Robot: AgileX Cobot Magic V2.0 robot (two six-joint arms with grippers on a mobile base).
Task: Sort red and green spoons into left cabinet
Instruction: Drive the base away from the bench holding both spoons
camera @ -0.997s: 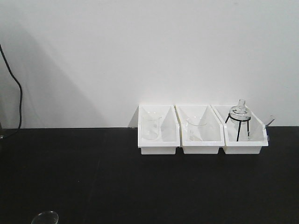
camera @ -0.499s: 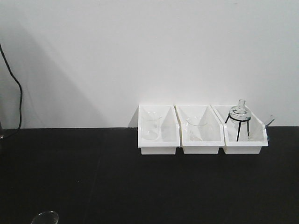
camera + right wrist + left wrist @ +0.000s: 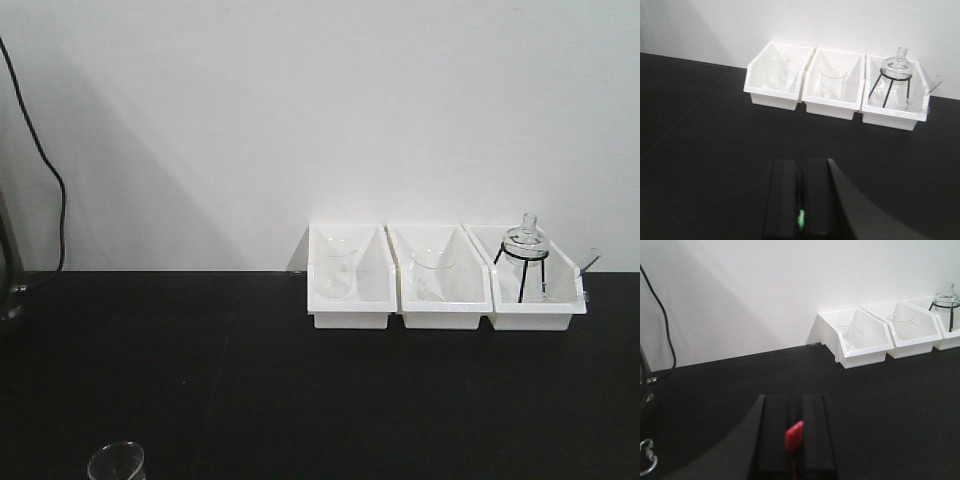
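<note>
Left gripper (image 3: 794, 402) is closed tight on the red spoon (image 3: 794, 436). The red bowl sticks up out of the seam between the pads, and a sliver of the handle runs back toward the wrist. Right gripper (image 3: 800, 165) is also closed, with only a small bit of the green spoon (image 3: 800, 218) showing in the seam, so I can't tell which end that is. One spoon per arm likely means both go over in a single trip. Pinching them flat between the pads keeps these thin plastic pieces from twisting or slipping.

Both grippers hang above the black table (image 3: 250, 380), not touching it. Three white bins (image 3: 348, 318) sit straight ahead of the right gripper, and ahead and off to the right of the left one, well apart from both. They hold glass beakers (image 3: 333, 270) and a flask (image 3: 527, 240) on a wire tripod stand (image 3: 512, 268). That is fragile bystander stuff, so keep clear of it. A cable (image 3: 50, 180) hangs down the wall, ahead-left of the left gripper.

The left cabinet is only just in view at the far left. Judging by that, pickup is done and the placing is not yet started. The next move probably needs a turn or drive toward the cabinet.
</note>
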